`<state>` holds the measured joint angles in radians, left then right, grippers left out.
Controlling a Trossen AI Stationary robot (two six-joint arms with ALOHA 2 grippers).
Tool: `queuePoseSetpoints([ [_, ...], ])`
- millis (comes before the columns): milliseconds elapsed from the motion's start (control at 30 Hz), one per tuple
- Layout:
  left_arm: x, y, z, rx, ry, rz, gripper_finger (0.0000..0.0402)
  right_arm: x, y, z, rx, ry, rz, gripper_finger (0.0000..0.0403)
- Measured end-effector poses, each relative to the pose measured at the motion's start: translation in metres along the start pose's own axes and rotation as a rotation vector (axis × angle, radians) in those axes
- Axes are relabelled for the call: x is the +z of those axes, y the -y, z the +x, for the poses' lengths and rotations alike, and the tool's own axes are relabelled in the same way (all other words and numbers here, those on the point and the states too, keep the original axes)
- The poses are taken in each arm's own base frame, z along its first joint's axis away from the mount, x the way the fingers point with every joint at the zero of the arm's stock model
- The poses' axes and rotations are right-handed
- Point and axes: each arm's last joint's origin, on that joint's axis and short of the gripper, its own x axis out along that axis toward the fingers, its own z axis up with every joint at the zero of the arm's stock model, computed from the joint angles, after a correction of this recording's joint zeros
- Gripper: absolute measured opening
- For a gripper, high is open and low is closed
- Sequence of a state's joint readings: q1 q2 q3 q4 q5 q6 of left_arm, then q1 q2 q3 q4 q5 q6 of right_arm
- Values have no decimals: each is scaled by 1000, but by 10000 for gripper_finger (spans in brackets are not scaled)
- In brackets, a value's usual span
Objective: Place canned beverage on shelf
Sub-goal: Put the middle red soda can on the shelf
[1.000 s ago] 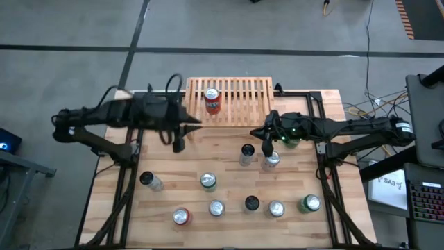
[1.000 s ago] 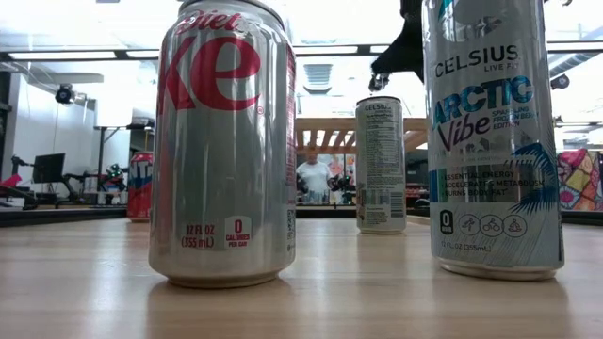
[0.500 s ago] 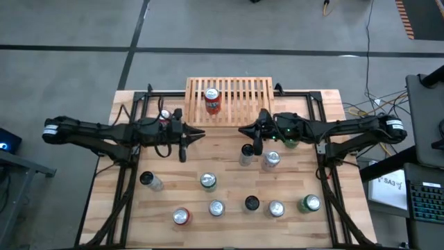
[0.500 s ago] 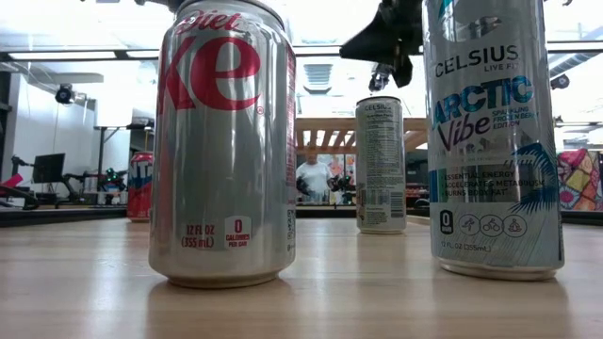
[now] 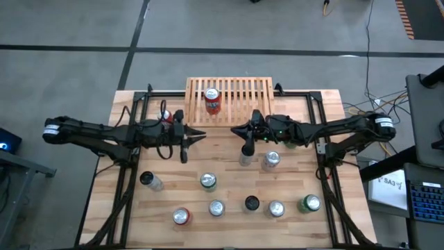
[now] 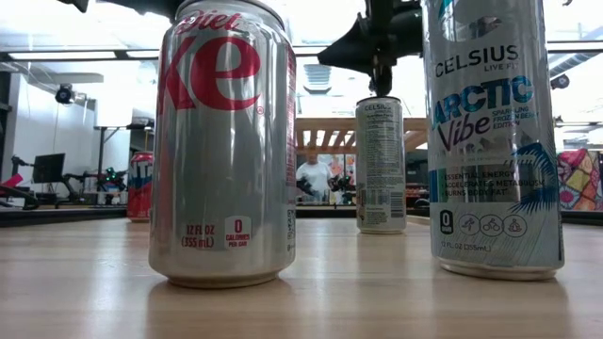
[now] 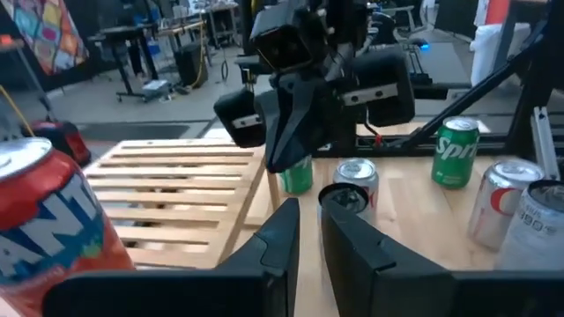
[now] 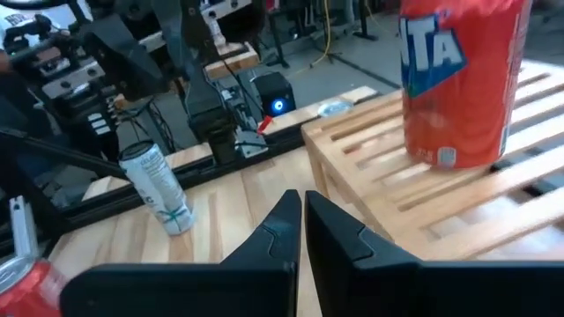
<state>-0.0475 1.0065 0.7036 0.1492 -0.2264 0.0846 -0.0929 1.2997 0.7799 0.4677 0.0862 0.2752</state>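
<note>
The light-wood slatted shelf point(image 5: 229, 101) stands at the table's far edge, with a red Fanta can point(image 5: 212, 99) upright on its slats. The can also shows in the right wrist view point(image 8: 463, 79) and the left wrist view point(image 7: 44, 220). My left gripper point(image 5: 201, 134) is shut and empty, held level in front of the shelf and pointing toward the table's right. My right gripper point(image 5: 234, 129) is shut and empty. It faces the left gripper, above and just left of a tall slim can point(image 5: 246, 153) that stands on the table point(image 6: 381, 165).
Several cans stand on the table's near half, among them a Diet Coke can point(image 6: 224, 141) and a Celsius can point(image 6: 492, 141). A green can point(image 5: 290, 141) stands under my right arm. A red can point(image 5: 165, 116) stands by my left arm. The shelf slats to the right of the Fanta can are bare.
My left gripper has come down and settled level in front of the shelf. My right gripper has gone toward the table's left, past the tall slim can, and has turned a little, staying nearly level. No can has moved.
</note>
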Motion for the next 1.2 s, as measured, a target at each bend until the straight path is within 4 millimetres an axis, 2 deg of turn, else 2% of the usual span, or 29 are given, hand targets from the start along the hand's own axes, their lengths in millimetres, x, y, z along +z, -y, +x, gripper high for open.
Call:
queuePoseSetpoints([
  [167, -1, -4, 0, 15, -7, 119, 35, 8, 6, 3, -115, 119, -55, 9],
  [367, -4, -12, 1, 38, -40, 222, 35, 16, 14, -1, -141, 138, -183, 9],
  [500, -10, -16, 2, -48, -66, 260, 35, 22, 15, -6, -151, 158, -217, 9],
  [633, -10, -17, 2, -127, -54, 269, 35, 24, 15, -8, -150, 154, -226, 9],
  [867, -14, -24, 5, -97, -88, 260, 35, 23, 14, -8, -144, 156, -188, 9],
  [1100, -19, -28, 16, -65, -93, 227, 35, 22, 10, -8, -107, 151, -185, 9],
  [1200, -19, -33, 20, 9, -92, 225, 35, 23, 10, -8, -113, 152, -194, 9],
])
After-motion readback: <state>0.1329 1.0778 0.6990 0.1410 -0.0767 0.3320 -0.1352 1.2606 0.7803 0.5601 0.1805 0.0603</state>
